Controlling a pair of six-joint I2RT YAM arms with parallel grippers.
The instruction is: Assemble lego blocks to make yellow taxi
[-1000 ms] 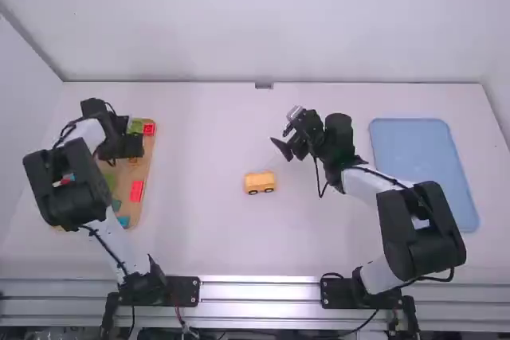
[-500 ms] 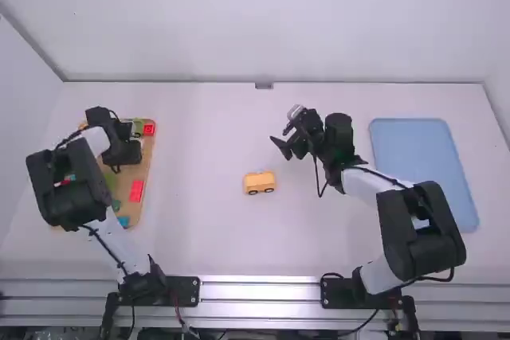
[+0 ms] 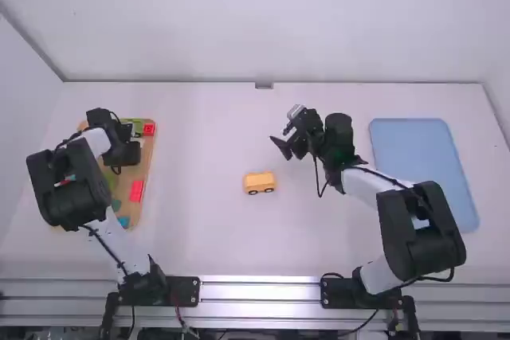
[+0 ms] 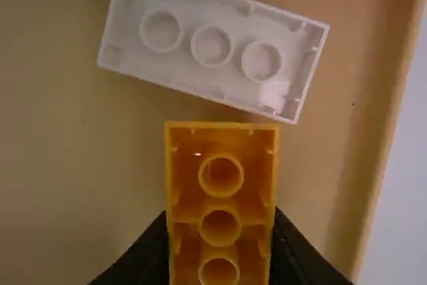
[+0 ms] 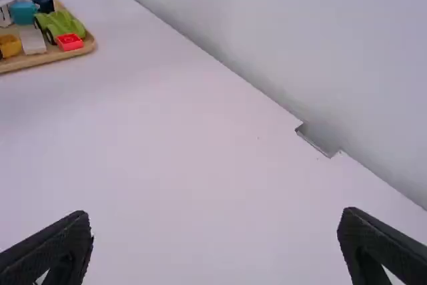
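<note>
Over at the left, the left gripper (image 3: 124,154) is above the wooden tray (image 3: 148,155), pinching a yellow block (image 4: 220,205) whose hollow underside shows, just beside an upturned white block (image 4: 210,48). Mid-table sits the yellow car piece (image 3: 259,183) on black wheels. Farther off and slightly right, the right gripper (image 3: 280,136) has its fingers spread wide, well left of the blue tray (image 3: 422,169).
</note>
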